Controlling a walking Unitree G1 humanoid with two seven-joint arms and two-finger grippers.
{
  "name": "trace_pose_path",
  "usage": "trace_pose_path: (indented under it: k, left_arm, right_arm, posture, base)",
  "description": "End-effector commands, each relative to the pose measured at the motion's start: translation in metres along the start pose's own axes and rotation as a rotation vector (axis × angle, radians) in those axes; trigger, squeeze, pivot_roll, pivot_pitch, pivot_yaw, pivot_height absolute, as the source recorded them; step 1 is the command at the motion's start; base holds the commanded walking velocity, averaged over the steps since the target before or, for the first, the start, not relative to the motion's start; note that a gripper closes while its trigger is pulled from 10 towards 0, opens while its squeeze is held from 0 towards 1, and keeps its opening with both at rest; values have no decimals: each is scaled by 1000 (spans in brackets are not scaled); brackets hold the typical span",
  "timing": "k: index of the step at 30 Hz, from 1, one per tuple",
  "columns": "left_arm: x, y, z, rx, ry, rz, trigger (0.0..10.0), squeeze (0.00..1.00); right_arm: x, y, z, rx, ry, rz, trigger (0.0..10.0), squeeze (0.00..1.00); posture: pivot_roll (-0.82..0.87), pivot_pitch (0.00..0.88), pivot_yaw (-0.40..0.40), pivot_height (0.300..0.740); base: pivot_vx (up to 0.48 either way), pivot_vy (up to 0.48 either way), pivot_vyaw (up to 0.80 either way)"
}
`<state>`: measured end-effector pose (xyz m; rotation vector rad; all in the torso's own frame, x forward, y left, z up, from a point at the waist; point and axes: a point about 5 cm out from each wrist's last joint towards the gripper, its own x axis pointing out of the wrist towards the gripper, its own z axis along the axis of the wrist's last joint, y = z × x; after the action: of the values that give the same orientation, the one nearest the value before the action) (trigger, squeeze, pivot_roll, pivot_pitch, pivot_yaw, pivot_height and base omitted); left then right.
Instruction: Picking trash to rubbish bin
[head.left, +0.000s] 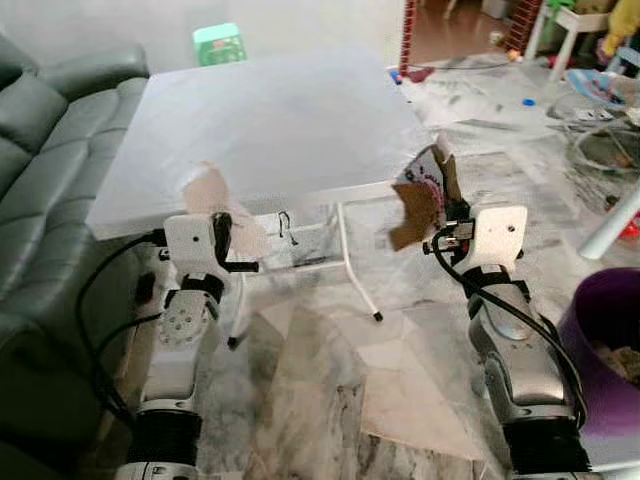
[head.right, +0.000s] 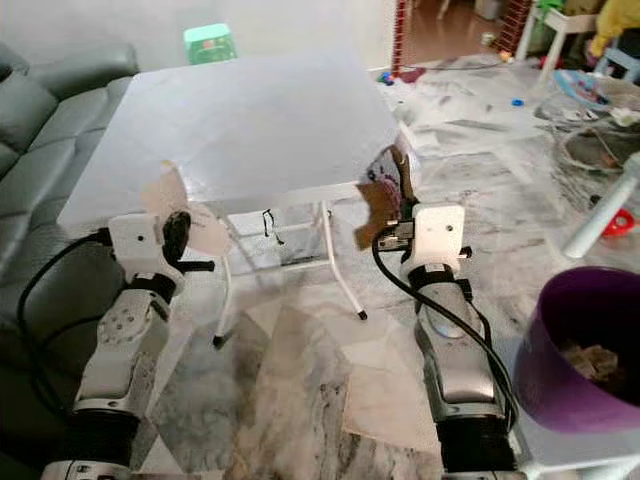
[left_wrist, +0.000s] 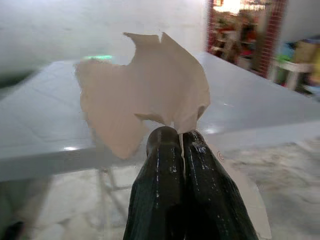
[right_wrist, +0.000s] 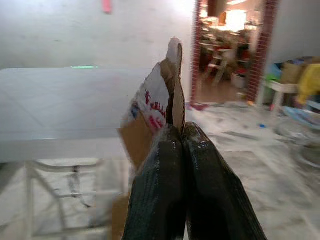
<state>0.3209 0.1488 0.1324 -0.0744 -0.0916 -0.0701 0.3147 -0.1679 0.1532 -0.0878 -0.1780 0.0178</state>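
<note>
The bin (head.right: 590, 350) stood nearer the right gripper (head.right: 392, 222), clamped on card (head.right: 378, 200); the left gripper (head.left: 222, 232) pinched paper (head.left: 208, 190).

— What carries things here?
— A white folding table (head.left: 270, 120) on thin white legs, standing on a marbled tile floor (head.left: 400, 360). Its top is bare.
— And on the floor?
— A purple bin (head.right: 585, 350) sits off the table's near right corner. A green stool (head.left: 218, 43) stands past the far edge. Toys and clutter (head.left: 590, 95) lie beyond the far right corner.
</note>
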Motion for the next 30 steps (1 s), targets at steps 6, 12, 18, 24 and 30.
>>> trace_pose_path:
  k: [6, 12, 18, 24, 30]
  left_arm:
    - [1, 2, 0, 11, 6, -2, 10000, 0]
    - [1, 2, 0, 14, 6, 1, 10000, 0]
    - [2, 1, -1, 15, 8, 4, 10000, 0]
    - [3, 0, 2, 35, -14, -7, 10000, 0]
    - [4, 1, 4, 32, -16, -11, 10000, 0]
  right_arm:
    - [2, 1, 2, 13, -3, -1, 0, 0]
    - [2, 0, 1, 12, 0, 0, 0, 0]
    - [2, -1, 2, 9, -1, -3, 0, 0]
    - [2, -2, 2, 8, 0, -6, 0, 0]
    - [2, -2, 2, 9, -1, -9, 0, 0]
  posture:
    - [-89, 47, 95, 740]
    - [-91, 47, 93, 740]
    - [-92, 48, 93, 740]
    - [-96, 48, 93, 740]
    - [-94, 52, 93, 740]
  base:
    - [0, 378, -355]
    - [0, 378, -800]
    - [0, 322, -800]
    - [0, 0, -800]
    - [0, 0, -775]
